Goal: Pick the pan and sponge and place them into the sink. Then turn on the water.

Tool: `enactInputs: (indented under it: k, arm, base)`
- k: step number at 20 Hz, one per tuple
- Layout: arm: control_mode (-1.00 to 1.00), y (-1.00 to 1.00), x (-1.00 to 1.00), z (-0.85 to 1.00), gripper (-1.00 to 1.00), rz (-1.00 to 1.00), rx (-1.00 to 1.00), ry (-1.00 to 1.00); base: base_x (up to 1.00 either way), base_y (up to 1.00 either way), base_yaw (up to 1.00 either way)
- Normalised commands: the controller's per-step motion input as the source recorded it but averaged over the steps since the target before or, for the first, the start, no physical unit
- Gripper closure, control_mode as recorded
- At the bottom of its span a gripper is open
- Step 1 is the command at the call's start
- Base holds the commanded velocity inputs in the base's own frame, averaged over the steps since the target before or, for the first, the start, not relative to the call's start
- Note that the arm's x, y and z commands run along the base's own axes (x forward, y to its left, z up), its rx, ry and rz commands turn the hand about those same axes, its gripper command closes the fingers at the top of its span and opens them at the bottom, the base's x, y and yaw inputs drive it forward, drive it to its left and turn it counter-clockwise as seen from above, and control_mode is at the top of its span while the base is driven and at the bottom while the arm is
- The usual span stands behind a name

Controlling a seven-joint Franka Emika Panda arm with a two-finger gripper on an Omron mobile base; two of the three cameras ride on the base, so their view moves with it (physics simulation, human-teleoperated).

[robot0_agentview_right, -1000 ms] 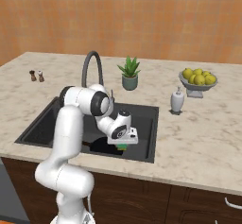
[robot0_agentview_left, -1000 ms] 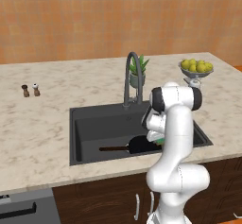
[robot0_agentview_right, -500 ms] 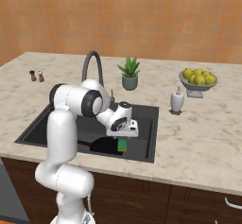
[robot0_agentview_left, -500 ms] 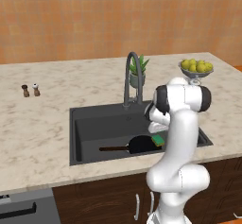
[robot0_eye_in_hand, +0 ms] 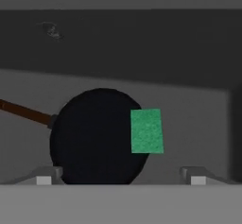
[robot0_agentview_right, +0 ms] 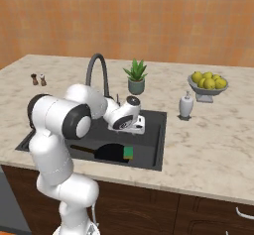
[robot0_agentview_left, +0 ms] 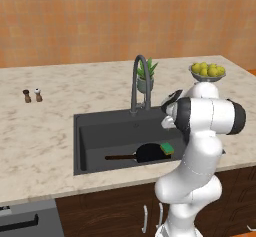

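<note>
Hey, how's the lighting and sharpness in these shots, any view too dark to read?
Left base view: even light, slightly soft, no glare; the sink is shaded but the pan and sponge stand out. Right base view: similar, mildly blurred. Hand view: dim and grey, with a diagonal shadow edge across the basin; the pan is nearly featureless black.

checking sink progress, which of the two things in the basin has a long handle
The pan: round and black, its thin brown handle pointing toward the sink's left side. The sponge is a small green block at the pan's right edge.
</note>
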Motion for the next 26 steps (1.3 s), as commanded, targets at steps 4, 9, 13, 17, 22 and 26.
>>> enactInputs:
  k: [4, 9, 13, 17, 22, 26]
  arm:
    - [-1.0, -0.01, 0.0, 0.52, -1.0, -0.03, 0.07, 0.01]
    - [-1.0, -0.01, 0.0, 0.0, -1.0, 0.0, 0.0, 0.01]
    - [-1.0, 0.04, 0.0, 0.27, -1.0, 0.0, 0.11, -0.07]
    - [-1.0, 0.03, 0.0, 0.59, -1.0, 0.0, 0.2, -0.06]
    - [-1.0, 0.23, 0.03, 0.4, -1.0, -0.02, 0.19, -0.04]
    - [-1.0, 0.25, 0.09, 0.23, -1.0, -0.03, 0.2, -0.04]
  base:
    - [0.0, 0.0, 0.0]
    - [0.0, 0.0, 0.0]
    - [0.0, 0.0, 0.0]
    - [0.0, 0.0, 0.0]
    - [0.0, 0.0, 0.0]
    - [0.0, 0.0, 0.0]
